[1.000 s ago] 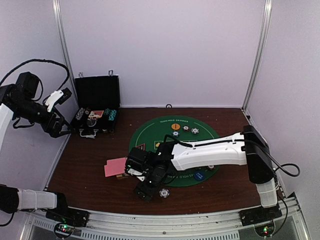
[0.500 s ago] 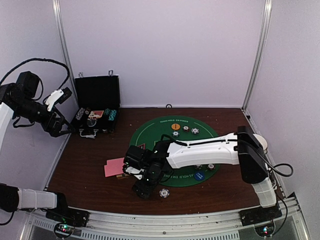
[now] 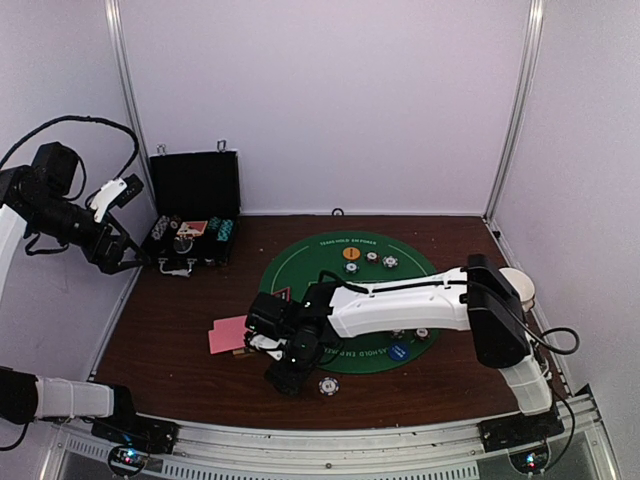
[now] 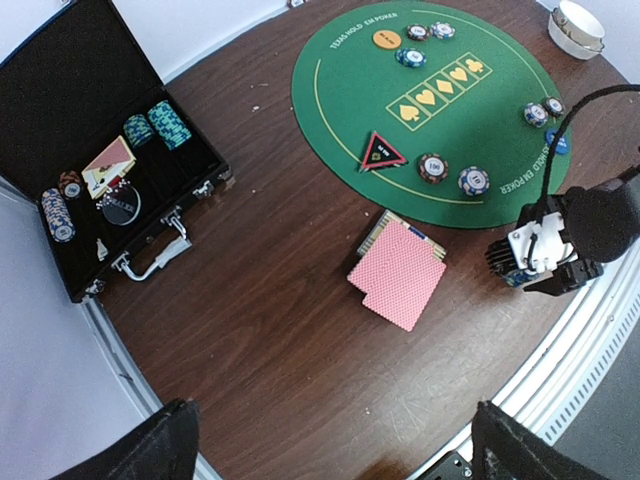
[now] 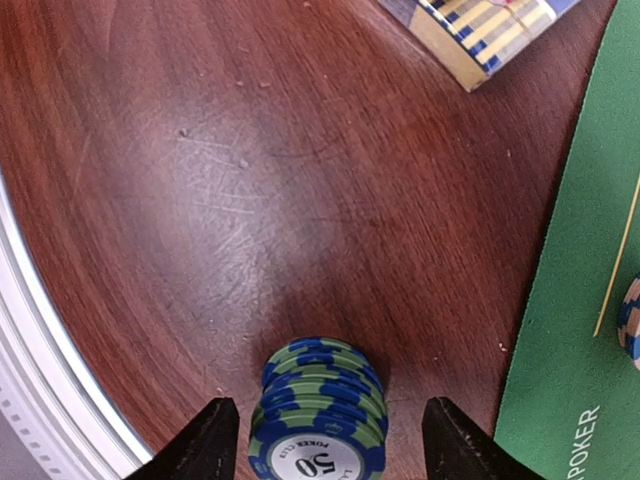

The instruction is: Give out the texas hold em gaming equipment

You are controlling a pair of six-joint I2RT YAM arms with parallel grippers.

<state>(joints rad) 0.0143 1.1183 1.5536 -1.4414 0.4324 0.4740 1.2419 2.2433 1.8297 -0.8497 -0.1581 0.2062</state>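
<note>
Both jaws of my right gripper stand parted, flanking without touching a green-and-blue striped poker chip stack at bottom centre of its wrist view; my left gripper hangs spread wide, empty.

Bright even light; glare on table; faint shadow beside chip stack.
</note>
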